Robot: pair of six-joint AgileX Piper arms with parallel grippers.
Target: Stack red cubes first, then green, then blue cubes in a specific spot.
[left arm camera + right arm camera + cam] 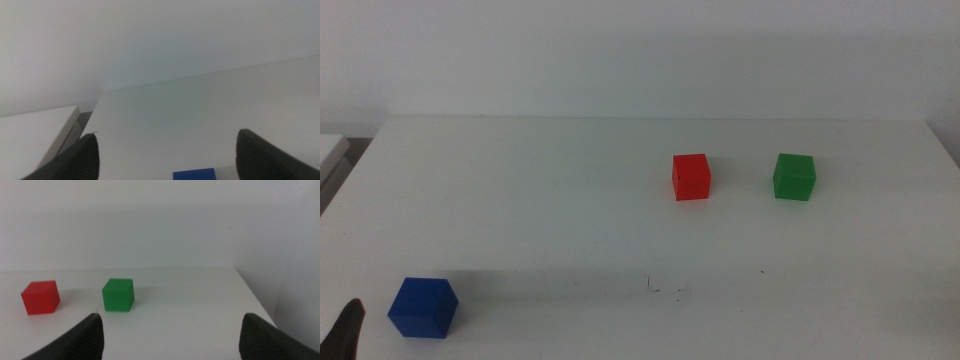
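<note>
Ahead of the right tool (170, 330), whose two dark jaws stood well apart with nothing between them, the green cube (118, 294) sat on the white counter (190, 305), and the red cube (40, 297) sat near it, farther off to the side, with a clear gap between the two. Neither cube touched the tool. This tool did not show in the middle view.

Close below the left tool (165, 155) lay the blue cube (195, 174), only its top edge showing between the jaws in the left wrist view. Those jaws also stood apart and held nothing. From the middle view only a dark tip of the left tool (348, 328) showed at the bottom left corner, just beside the blue cube (422, 307), and whether the two touched could not be told.

Over the middle view the red cube (691, 176) and the green cube (794, 176) stood side by side in the far part of the counter (520, 190), apart from each other and well apart from the blue one. All three cubes rested flat, none stacked on another. Between the blue cube and the far pair, nearer the front edge, a few tiny dark specks and short lines marked the spot (660, 288) on the bare white surface, with no cube on it.
</note>
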